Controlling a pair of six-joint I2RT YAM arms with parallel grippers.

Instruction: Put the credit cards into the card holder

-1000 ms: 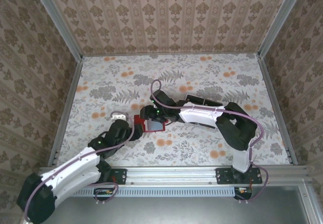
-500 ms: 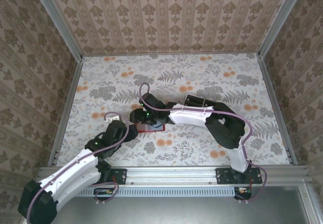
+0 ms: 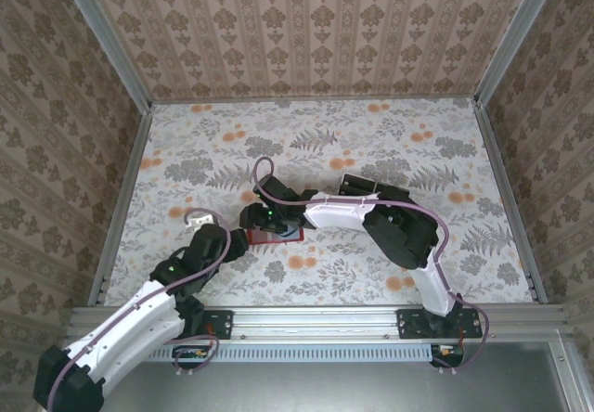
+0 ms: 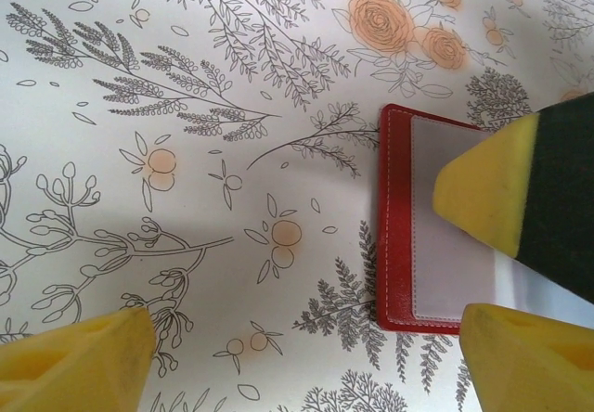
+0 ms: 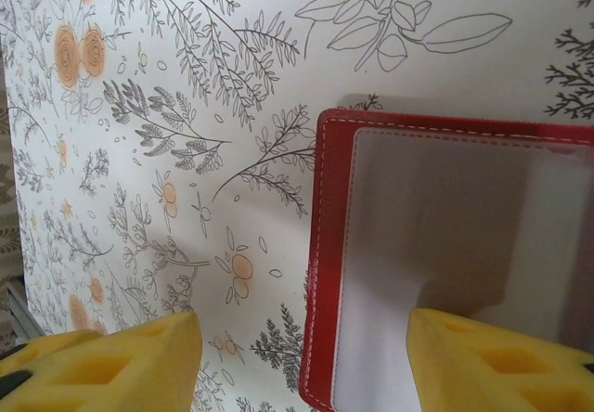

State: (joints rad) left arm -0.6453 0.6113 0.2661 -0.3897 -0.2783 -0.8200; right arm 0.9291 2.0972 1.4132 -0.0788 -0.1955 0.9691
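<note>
The card holder [image 4: 397, 245] lies flat on the floral counter [image 3: 371, 143], a little left of the middle and towards my side. Its red rim faces up, with a pale stitched panel inside it. From above, it sits where my two arms meet, and my right arm partly covers it.

My left fingers [image 4: 79, 361] are spread wide and hold nothing. In the left wrist view, one yellow pad hangs over bare counter, well apart from the holder. The other pad is at the holder's near corner and overlaps its edge, but I cannot tell whether it touches.

My right fingers [image 5: 501, 361] are also parted wide and grasp nothing. In the right wrist view, one pad sits over the pale panel and the other over the counter just beside the red rim, so the holder's side edge runs between them. The left wrist view shows the yellow tip of one right finger reaching in over the same panel from the side. I cannot tell whether it is pressing on the panel or just above it.
</note>
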